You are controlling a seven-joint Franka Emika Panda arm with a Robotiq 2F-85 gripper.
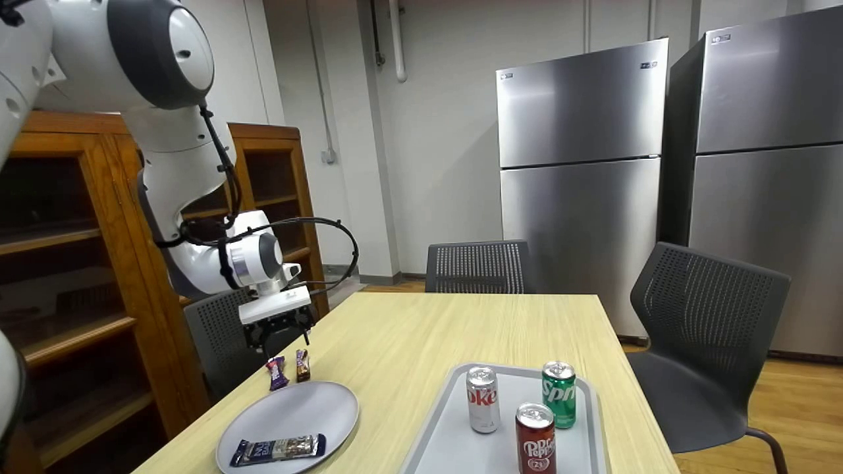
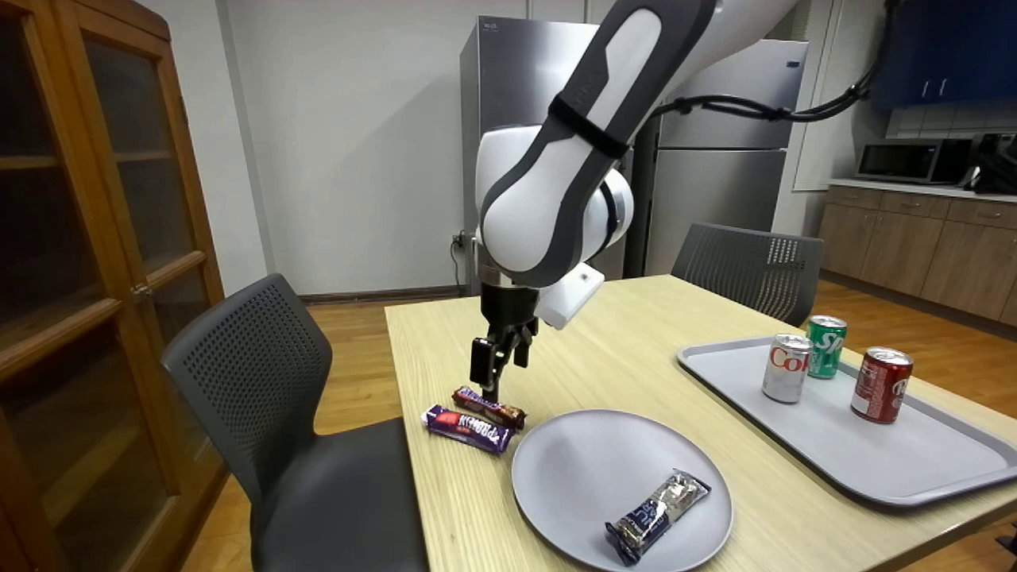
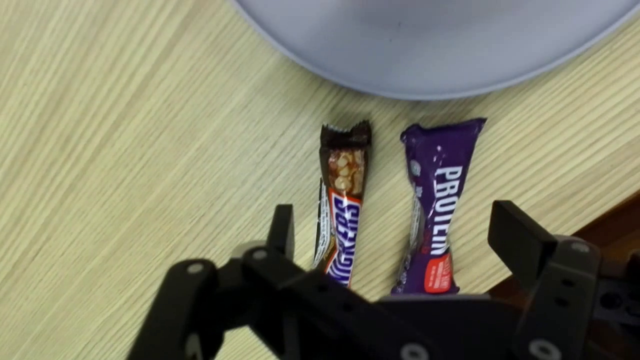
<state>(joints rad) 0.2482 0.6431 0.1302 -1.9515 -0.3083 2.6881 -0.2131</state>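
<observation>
Snickers bar (image 3: 345, 215) and purple protein bar (image 3: 435, 210): flat on the desk (image 3: 125, 125) by its left edge, side by side with a gap; near-parallel, so probably one spread straddles both. Nut bar (image 2: 659, 516) aslant on the plate (image 2: 572, 485), likely settled by its flat underside. Diet Coke (image 1: 483, 401), Sprite (image 1: 559, 398), Dr Pepper (image 1: 535, 442) upright on the tray (image 1: 454, 447) at right; its lip presumably checks sliding. End effector (image 3: 393, 230): spread wide, nothing gripped, both bars within its span. Arm (image 1: 181, 171) reaches in from left, bent, wrist downward.
</observation>
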